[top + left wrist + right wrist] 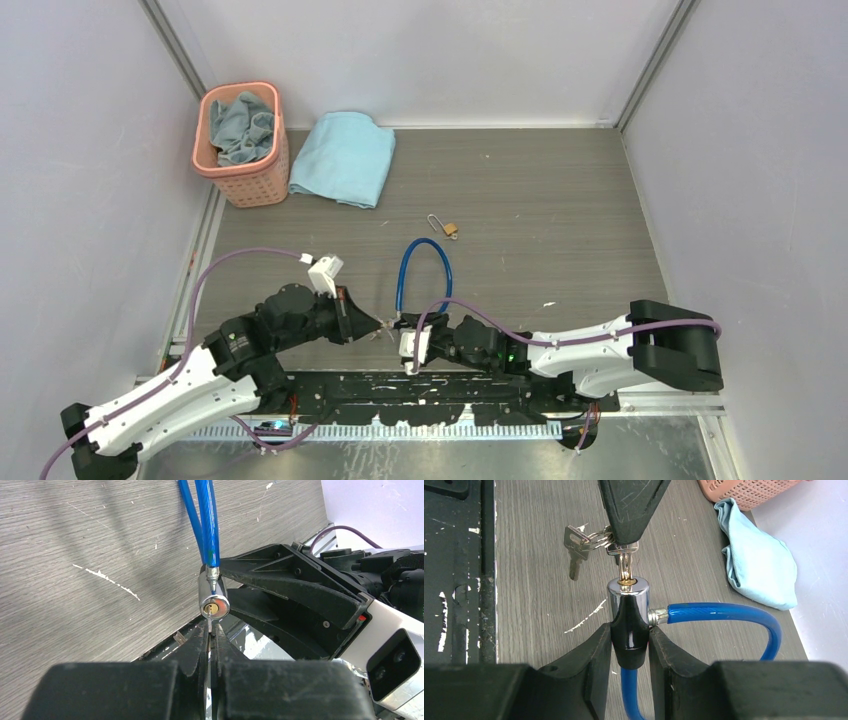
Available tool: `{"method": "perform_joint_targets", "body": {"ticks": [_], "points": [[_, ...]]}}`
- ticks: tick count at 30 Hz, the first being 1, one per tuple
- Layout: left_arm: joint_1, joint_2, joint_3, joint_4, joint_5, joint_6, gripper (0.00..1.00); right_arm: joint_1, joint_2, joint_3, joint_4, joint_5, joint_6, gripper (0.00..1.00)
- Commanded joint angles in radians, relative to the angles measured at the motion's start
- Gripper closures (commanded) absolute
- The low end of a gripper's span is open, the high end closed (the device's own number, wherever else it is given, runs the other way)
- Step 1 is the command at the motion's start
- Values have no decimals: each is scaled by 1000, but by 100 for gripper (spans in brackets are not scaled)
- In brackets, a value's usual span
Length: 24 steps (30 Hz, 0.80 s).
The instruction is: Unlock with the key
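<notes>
A blue cable [420, 262] loops on the table, and its silver-and-black lock barrel [628, 605] is clamped between the fingers of my right gripper [630, 630]. My left gripper [210, 630] is shut on the small silvery key [625, 570]. The key's blade [210, 622] points into the brass keyway on the barrel's end face [214, 600]. A second key [575, 560] hangs loose from the same ring. In the top view the two grippers meet tip to tip, left [383, 328] and right [405, 325], near the front edge.
A small brass padlock [450, 230] lies beyond the cable loop. A folded light blue towel [345, 158] and a pink basket [237, 90] holding cloth sit at the back left. The black mounting rail [430, 395] runs along the near edge.
</notes>
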Motion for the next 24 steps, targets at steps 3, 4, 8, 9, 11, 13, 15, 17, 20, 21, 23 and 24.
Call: {"method": "perform_joint_targets", "body": {"ticks": [3,4,8,9,11,13,15,17,20,21,23,24], "points": [[-1,7,-2,83,-12,-9,100,10,-18,56,94,7,-15,99],[0,8,-3,83,-12,-9,100,11,-19,57,94,7,-14,99],[-1,12,-4,93,-13,-9,100,12,-20,59,94,5,-12,99],[1,13,-4,94,-13,-9,100,12,-20,60,94,5,-12,99],[0,17,-5,99,-12,-9,100,12,-22,62,94,2,-10,99],[0,22,-10,108,-10,-10,100,13,-23,64,94,0,-9,99],[0,28,-18,121,-8,-11,100,15,-24,67,93,-1,-5,99],[0,35,-27,134,-7,-15,100,16,-25,70,92,-2,-1,99],[-1,45,-35,150,-4,-18,100,17,-26,76,91,-4,6,99],[-1,46,-37,155,-2,-17,100,17,-25,77,91,-6,8,99],[-1,47,-40,165,2,-10,100,17,-28,79,91,-10,13,99],[-1,48,-43,173,9,-1,100,17,-28,81,91,-12,17,99]]}}
